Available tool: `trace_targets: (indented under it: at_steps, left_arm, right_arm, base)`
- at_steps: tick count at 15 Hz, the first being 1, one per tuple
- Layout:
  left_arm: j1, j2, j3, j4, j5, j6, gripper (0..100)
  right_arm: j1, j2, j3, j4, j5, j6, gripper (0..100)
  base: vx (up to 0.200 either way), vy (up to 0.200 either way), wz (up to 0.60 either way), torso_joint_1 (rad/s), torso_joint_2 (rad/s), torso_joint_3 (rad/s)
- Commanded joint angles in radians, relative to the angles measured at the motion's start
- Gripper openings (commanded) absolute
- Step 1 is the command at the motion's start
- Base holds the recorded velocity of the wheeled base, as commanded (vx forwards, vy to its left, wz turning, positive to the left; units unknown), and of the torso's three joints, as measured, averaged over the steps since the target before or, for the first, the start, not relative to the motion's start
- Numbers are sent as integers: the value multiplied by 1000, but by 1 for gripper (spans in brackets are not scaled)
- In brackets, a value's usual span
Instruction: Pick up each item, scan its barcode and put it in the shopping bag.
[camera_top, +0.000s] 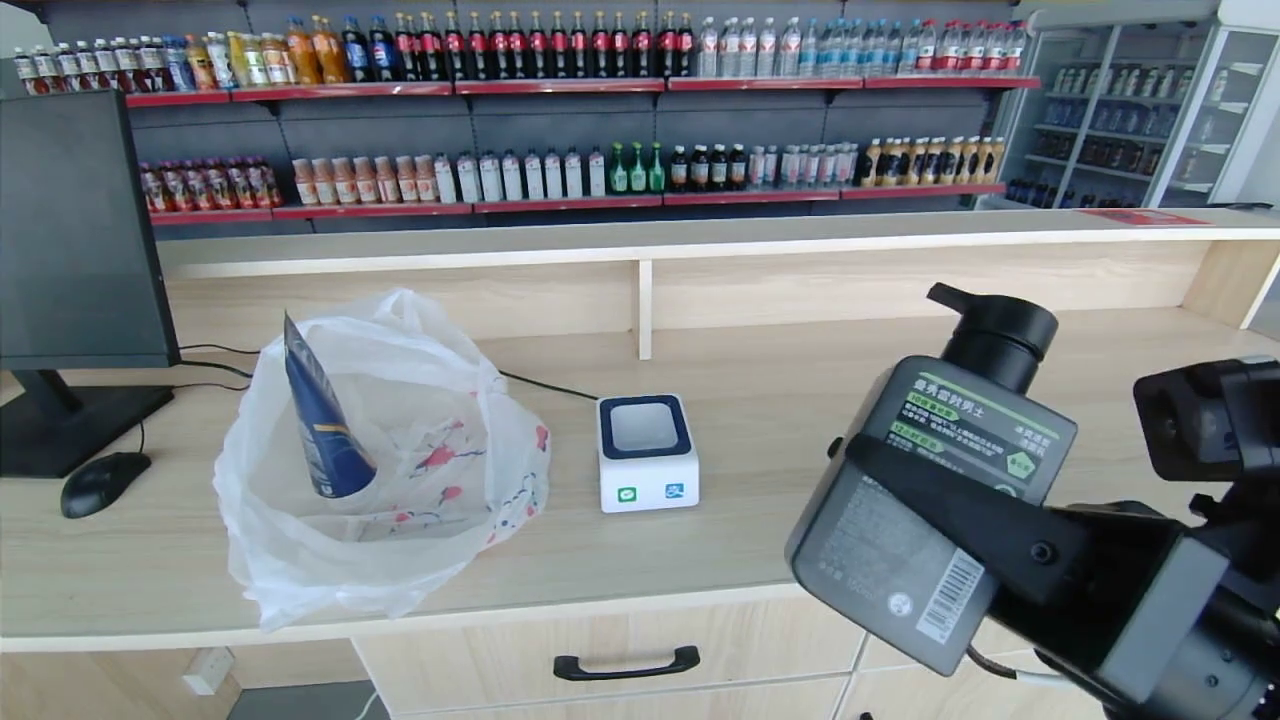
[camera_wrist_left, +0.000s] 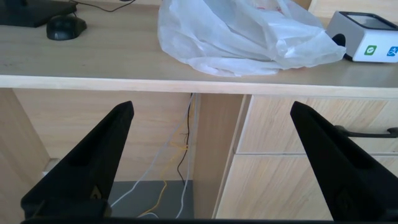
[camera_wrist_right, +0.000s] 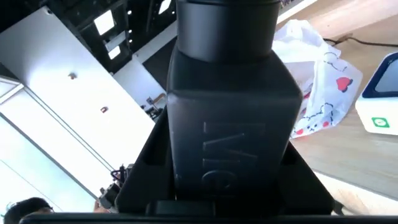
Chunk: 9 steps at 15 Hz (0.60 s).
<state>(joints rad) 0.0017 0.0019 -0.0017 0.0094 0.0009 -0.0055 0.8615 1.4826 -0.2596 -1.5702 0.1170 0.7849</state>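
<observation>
- The right gripper (camera_top: 950, 505) is squeezed tight around the pump bottle (camera_top: 985, 425). It holds it in the air, right of the scanner (camera_top: 647, 452) and closer to the robot.
- The bottle is dark grey and boxy, with a black pump top. It leans, and a white barcode sits by its bottom corner.
- The left gripper (camera_wrist_left: 208, 168) is wide open and holds nothing. It is low, a little above counter (camera_wrist_left: 93, 68) height, left of the scanner.
- This looks like the scan step. Next, the barcode should turn to face the scanner's window.
- The shopping bag (camera_top: 400, 500) sits just left of the scanner, with a blue tube (camera_top: 320, 420) inside.
</observation>
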Motion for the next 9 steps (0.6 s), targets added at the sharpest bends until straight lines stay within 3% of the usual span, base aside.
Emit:
trace_targets:
  at_steps: [1,4,7,9]
  left_arm:
    - [0,0,0,0,1,-1,100]
    - [0,0,0,0,1,-1,100]
    - [0,0,0,0,1,-1,100]
    - [0,0,0,0,1,-1,100]
  right_arm:
    - [-2,2,-41,-1,-2,28,0]
    - [-2,2,-89,-1,-19,48,0]
    - [16,10,-181,-1,-115,186,0]
    - [44,12,-198,-1,-145,205,0]
  base:
    - [0,0,0,0,0,0]
    - [0,0,0,0,0,0]
    - [0,0,0,0,0,0]
    - [0,0,0,0,0,0]
